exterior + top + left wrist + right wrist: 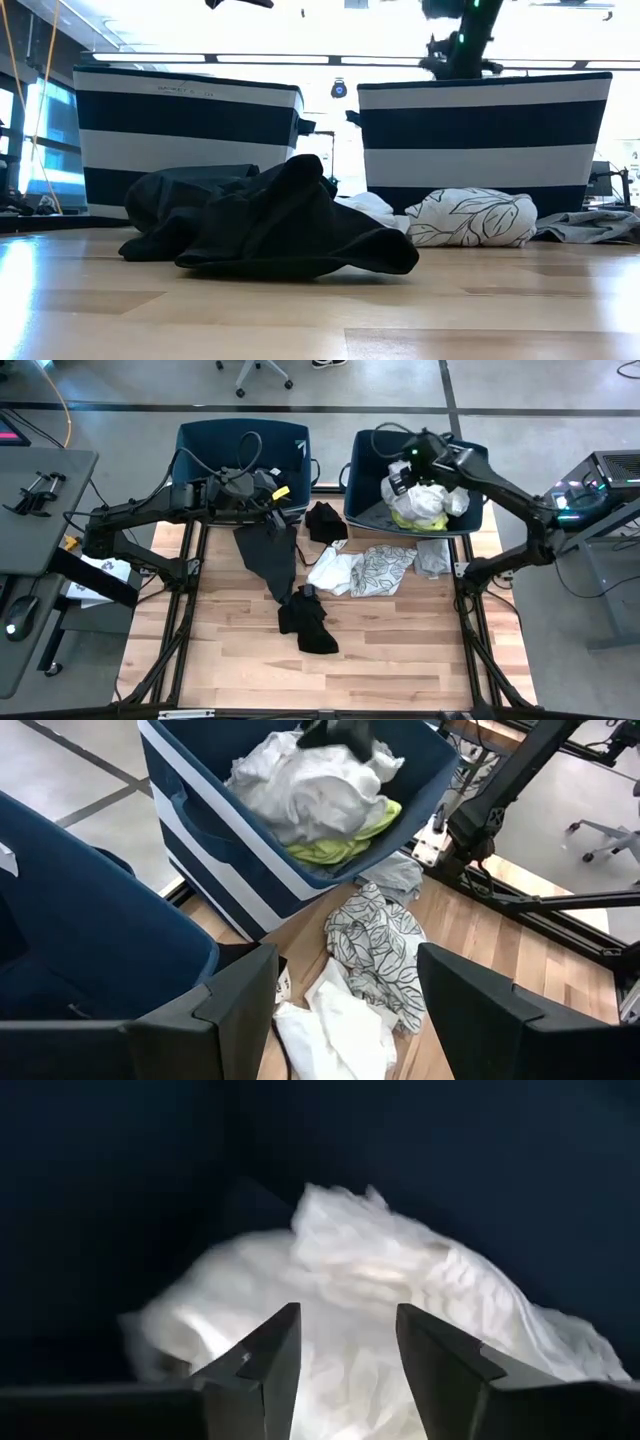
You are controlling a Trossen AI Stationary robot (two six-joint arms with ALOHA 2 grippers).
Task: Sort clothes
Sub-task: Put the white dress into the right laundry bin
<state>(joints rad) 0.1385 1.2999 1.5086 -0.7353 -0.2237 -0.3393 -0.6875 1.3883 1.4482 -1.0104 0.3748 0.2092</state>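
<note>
Right gripper [345, 1342] open above white garment [380, 1290]; no legible writing.

Bins: 2 navy, white-striped – left bin [200, 440], right bin [365, 480].

Garments on bench: 6 visible.
- dark: 3 – black piece by left bin's corner [325, 520], long dark grey one [268, 555], black heap nearer front [308, 622].
- white: 1 [335, 570].
- leaf-patterned: 1 [385, 568].
- plain grey: 1 [433, 557].

In right bin: approx. 2 white pieces [425, 498] + 1 neon yellow [415, 520]; exact no. can't tell, they're bunched.

Arms: 2.
</note>
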